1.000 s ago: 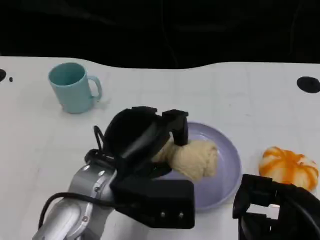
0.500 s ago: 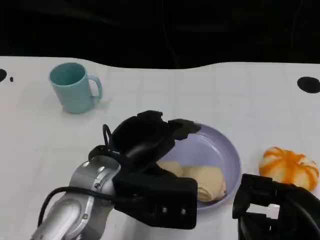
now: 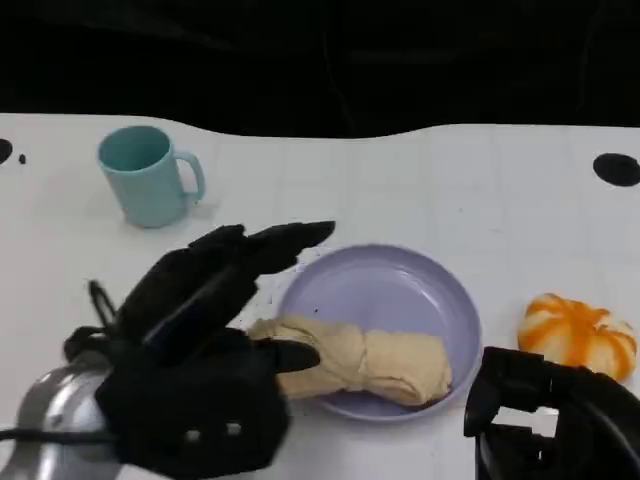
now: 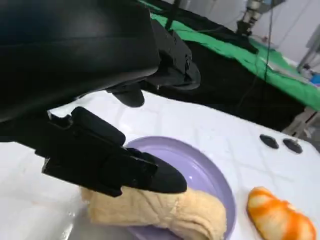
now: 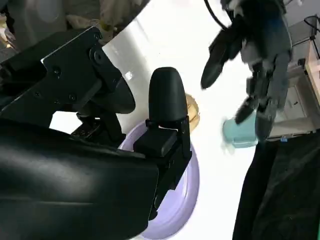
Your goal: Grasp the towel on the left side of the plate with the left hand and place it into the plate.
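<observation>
Moved: left hand [image 3: 200,340] has let go and drawn back left, fingers [image 3: 290,236] spread, holding nothing.
Towel [image 3: 365,362]: lies across plate [image 3: 400,290], left end overhanging rim.
Around: teal mug [image 3: 148,174] far left; orange pumpkin [image 3: 578,333] right.
Unclear: right hand [image 3: 555,420], cut off; grip indiscernible.

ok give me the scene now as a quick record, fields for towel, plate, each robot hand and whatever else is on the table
towel: lies in the plate, one end hanging over its left rim
plate: purple, mid table
left robot hand: fingers spread, holding nothing, beside the plate's left rim
right robot hand: low at the table's near right; open or shut unclear
mug: teal, far left, upright
pumpkin: orange, right of plate
</observation>
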Motion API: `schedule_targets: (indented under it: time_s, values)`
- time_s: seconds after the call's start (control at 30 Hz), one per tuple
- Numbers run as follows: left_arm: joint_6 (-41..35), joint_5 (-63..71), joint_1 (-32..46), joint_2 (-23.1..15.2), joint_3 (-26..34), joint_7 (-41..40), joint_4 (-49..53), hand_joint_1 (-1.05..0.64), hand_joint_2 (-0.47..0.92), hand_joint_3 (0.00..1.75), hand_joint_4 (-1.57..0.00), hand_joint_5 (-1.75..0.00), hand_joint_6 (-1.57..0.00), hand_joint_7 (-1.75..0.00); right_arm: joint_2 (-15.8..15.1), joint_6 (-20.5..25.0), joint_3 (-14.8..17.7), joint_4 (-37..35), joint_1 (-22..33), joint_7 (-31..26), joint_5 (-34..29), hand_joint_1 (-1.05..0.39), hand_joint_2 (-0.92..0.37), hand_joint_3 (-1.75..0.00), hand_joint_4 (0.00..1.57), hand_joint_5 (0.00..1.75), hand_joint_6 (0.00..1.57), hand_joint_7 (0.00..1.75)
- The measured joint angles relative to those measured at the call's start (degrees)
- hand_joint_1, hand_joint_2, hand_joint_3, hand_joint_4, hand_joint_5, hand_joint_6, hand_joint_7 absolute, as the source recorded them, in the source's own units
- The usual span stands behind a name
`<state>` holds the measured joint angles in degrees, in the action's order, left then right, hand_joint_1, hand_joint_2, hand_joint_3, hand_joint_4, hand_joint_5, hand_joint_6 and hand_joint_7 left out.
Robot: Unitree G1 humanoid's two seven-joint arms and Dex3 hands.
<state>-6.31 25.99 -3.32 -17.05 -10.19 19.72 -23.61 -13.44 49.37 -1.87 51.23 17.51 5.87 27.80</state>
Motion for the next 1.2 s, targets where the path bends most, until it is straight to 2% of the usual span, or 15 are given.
schedule_targets:
  time_s: [0.1, 0.2, 0.33, 0.37, 0.4, 0.47, 0.5, 0.53, 0.57, 0.67, 0.8, 0.93, 1.2]
  values:
    - [-0.4, -8.1, 2.8, -0.1, 4.3, 1.8, -2.4, -0.46, 0.92, 0.24, -0.42, -0.73, -0.49, -0.08, 0.0, 0.1, 0.0, 0.0, -0.1, 0.0, 0.0, 0.01, -0.46, -1.45, 0.83, 1.75, 0.72, 1.58]
    - [-1.9, -16.4, 6.1, -0.1, 8.4, 3.7, -5.3, -0.41, 0.92, 0.26, -0.58, -0.61, -0.56, -0.06, 0.0, 0.6, 0.1, 0.1, -0.3, -0.1, 0.1, 0.02, -0.47, -1.45, 0.83, 1.75, 0.72, 1.58]
    - [-4.7, -26.8, 9.9, 1.7, 13.0, 4.2, -7.8, -0.26, 0.92, 0.24, -0.81, -0.63, -0.82, -0.14, 0.0, 0.9, 0.0, 0.1, -0.4, -0.1, 0.0, 0.02, -0.47, -1.45, 0.83, 1.75, 0.72, 1.58]
    - [-5.6, -29.3, 10.7, 2.6, 14.0, 4.0, -8.3, -0.21, 0.92, 0.26, -0.86, -0.77, -0.94, -0.23, 0.0, 0.9, 0.0, 0.1, -0.5, -0.1, 0.0, 0.02, -0.47, -1.45, 0.83, 1.75, 0.72, 1.58]
    - [-7.0, -32.3, 11.5, 3.8, 15.1, 3.5, -8.7, -0.16, 0.83, 0.47, -0.85, -1.00, -0.98, -0.45, 0.0, 1.0, 0.0, 0.1, -0.5, -0.1, 0.0, 0.02, -0.47, -1.45, 0.82, 1.75, 0.72, 1.58]
    - [-10.1, -38.6, 13.1, 6.8, 17.4, 2.1, -9.4, -0.14, 0.67, 0.89, -0.88, -1.31, -0.94, -0.92, 0.0, 1.0, 0.0, 0.1, -0.6, -0.2, 0.0, 0.02, -0.47, -1.45, 0.82, 1.75, 0.71, 1.59]
    - [-11.6, -41.5, 13.9, 7.8, 18.4, 1.5, -9.6, -0.14, 0.63, 0.97, -0.89, -1.40, -0.93, -1.05, 0.1, 1.0, 0.0, 0.1, -0.6, -0.2, 0.0, 0.02, -0.47, -1.45, 0.83, 1.75, 0.72, 1.59]
    - [-12.8, -43.7, 14.7, 8.3, 19.1, 1.1, -10.0, -0.15, 0.61, 1.01, -0.90, -1.44, -0.92, -1.13, 0.1, 1.0, 0.0, 0.1, -0.6, -0.2, 0.0, 0.02, -0.47, -1.45, 0.83, 1.75, 0.72, 1.59]
    - [-14.0, -45.4, 15.6, 8.6, 19.7, 0.7, -10.5, -0.14, 0.58, 1.10, -0.91, -1.54, -0.89, -1.28, 0.1, 1.0, 0.0, 0.1, -0.6, -0.3, 0.0, 0.02, -0.47, -1.45, 0.83, 1.75, 0.72, 1.59]
    - [-19.1, -52.8, 17.9, 9.2, 21.6, -0.2, -12.7, -0.10, 0.52, 1.29, -0.87, -1.67, -0.82, -1.45, 0.2, 1.0, 0.0, 0.0, -0.7, -0.3, 0.1, 0.01, -0.46, -1.45, 0.83, 1.75, 0.72, 1.59]
    - [-24.3, -61.1, 20.0, 9.2, 23.6, -1.3, -13.7, -0.10, 0.50, 1.33, -0.85, -1.72, -0.81, -1.51, 0.1, 1.0, 0.4, -0.3, -0.8, 0.3, 0.1, 0.01, -0.47, -1.44, 0.83, 1.75, 0.71, 1.58]
    - [-25.9, -64.2, 20.0, 9.4, 23.9, -2.9, -13.2, -0.10, 0.50, 1.30, -0.84, -1.73, -0.80, -1.53, 0.0, 0.5, 1.8, -1.3, -0.8, 1.3, 0.1, 0.02, -0.47, -1.43, 0.82, 1.75, 0.71, 1.58]
    - [-27.7, -66.5, 19.9, 9.9, 24.3, -6.7, -10.8, -0.09, 0.45, 1.35, -0.85, -1.74, -0.84, -1.50, -0.2, -4.0, 2.3, -3.9, 0.1, 3.1, -0.7, 0.03, -0.50, -1.41, 0.82, 1.75, 0.71, 1.58]
